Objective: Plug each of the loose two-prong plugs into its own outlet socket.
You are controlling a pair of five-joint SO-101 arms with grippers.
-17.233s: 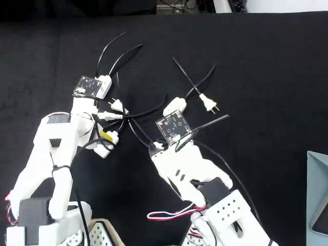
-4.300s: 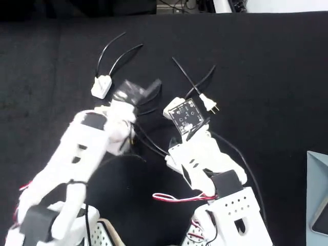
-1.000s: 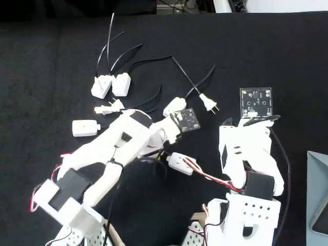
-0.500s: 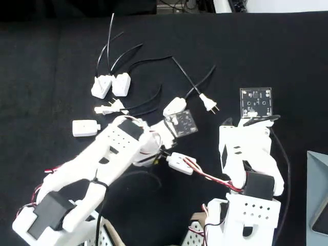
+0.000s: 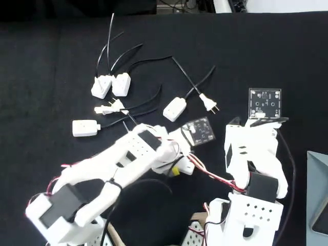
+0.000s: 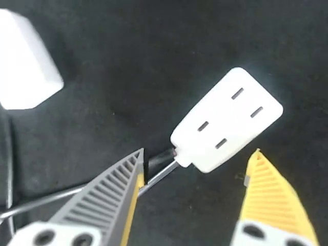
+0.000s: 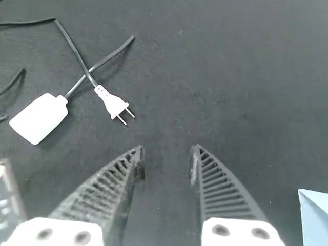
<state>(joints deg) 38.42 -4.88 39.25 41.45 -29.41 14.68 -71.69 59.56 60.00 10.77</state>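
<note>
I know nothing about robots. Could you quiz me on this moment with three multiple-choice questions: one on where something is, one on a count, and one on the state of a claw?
1. What sits between the tips of the left claw?
A) a pair of scissors
B) a white socket block
C) a red ball

2. How many slots show on that block's face?
A) two
B) six
C) four

3. What state is the right claw in?
A) open, holding nothing
B) shut tight on a cable
C) shut, holding nothing

Answers:
1 B: the left wrist view shows the block framed by the grey and yellow fingers.
2 C: two pairs of slots are visible on it.
3 A: the right wrist view shows a gap between its fingers with nothing in it.
</note>
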